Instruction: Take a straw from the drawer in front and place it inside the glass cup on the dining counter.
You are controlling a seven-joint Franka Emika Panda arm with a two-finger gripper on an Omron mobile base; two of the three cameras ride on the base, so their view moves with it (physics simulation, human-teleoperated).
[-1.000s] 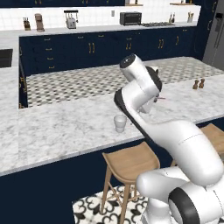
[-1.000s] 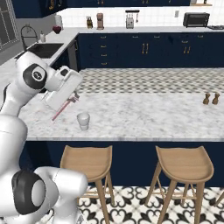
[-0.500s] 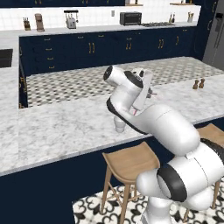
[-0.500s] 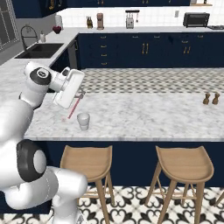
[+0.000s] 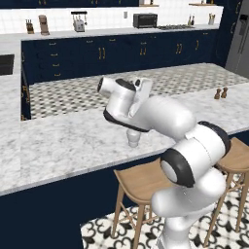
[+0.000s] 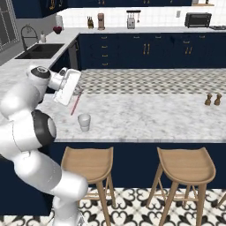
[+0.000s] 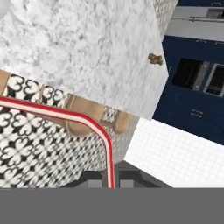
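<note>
My gripper is shut on the pinkish-red straw, which slants down from the fingers over the white marble dining counter. The straw's lower end hangs just above and to the left of the glass cup, clear of its rim. In the hand view the straw runs up from between my fingertips and curves off to the left. From the left base view my own arm hides the hand, and the glass cup stands on the dining counter right under the arm. The drawer is out of view.
Two small dark pepper mills stand far to the right on the counter. Wooden bar stools stand below the counter's near edge. A sink sits at the back left, with navy cabinets along the far wall.
My arm has swung to the left across the counter and the hand has turned. The straw stays in the grip and now hangs steeper, close to the cup.
</note>
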